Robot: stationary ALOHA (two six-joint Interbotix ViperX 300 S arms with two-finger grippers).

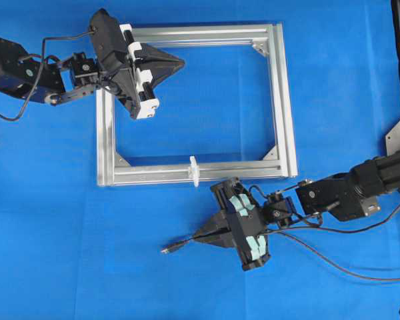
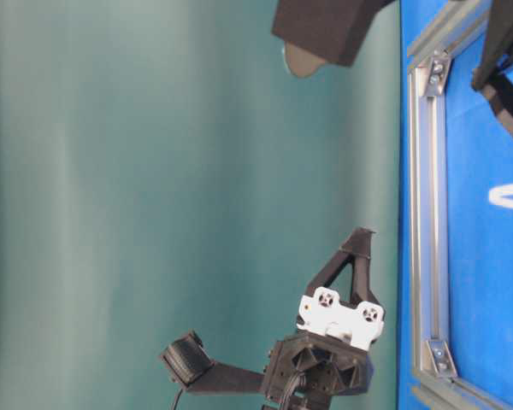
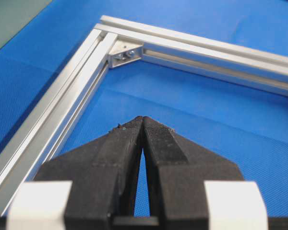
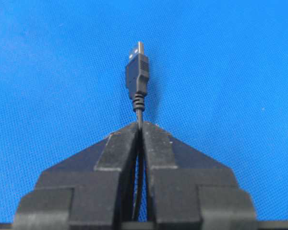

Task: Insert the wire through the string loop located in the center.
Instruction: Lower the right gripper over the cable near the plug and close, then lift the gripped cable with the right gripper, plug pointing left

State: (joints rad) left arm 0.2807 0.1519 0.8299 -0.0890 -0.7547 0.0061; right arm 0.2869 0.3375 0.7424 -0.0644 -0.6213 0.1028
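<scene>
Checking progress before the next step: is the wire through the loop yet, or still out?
Out. The wire's plug lies on the cloth below the frame, the cord pinched just behind it by the right gripper; the loop stands empty.

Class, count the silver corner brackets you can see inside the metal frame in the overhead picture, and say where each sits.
3: one bracket in the top right corner, one bottom right, one bottom left. The left gripper covers the top left corner, so a fourth may be hidden.

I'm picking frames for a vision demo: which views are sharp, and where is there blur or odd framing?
Right wrist view: plug of the wire sharp, fingers slightly soft. Left wrist view: fingers soft, aluminium frame clearer. Overhead: evenly lit and sharp. Table-level view: turned sideways, mostly blank teal backdrop.
</scene>
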